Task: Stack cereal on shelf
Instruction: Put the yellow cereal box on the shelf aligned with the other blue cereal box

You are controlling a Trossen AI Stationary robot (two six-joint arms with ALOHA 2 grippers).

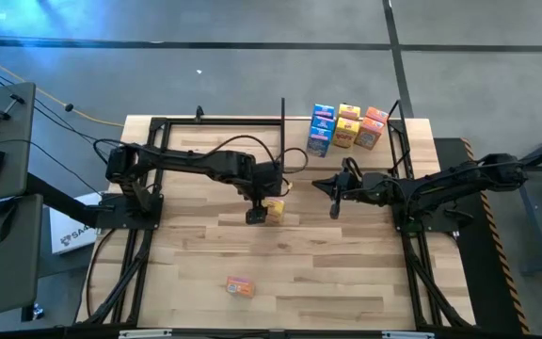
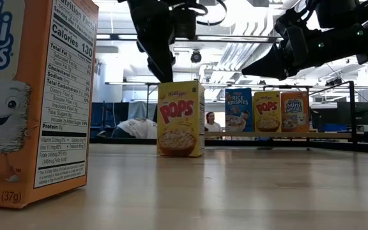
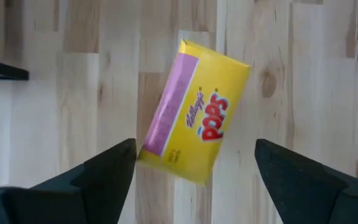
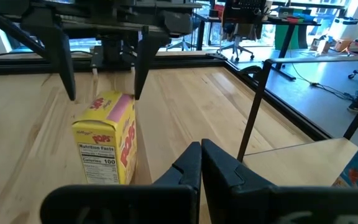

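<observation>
Left gripper (image 1: 258, 215), mid-frame in the high view, points down, fingers spread above the upright Pops box (image 1: 274, 209). Right gripper (image 1: 334, 196) hovers closed, centre-right.

Left arm reaches from the table's left side toward mid-table, wrist bent so the left gripper (image 1: 258, 213) points straight down. Its fingers (image 3: 98, 177) stand wide apart, nothing between the pads, tips above the table surface.

Right arm comes in from the right side, stretched low and roughly level toward the centre. Right gripper (image 1: 335, 193) hangs in the air near mid-table, fingers (image 4: 191, 163) pressed together, holding nothing.

The two grippers are near each other, not touching.
</observation>
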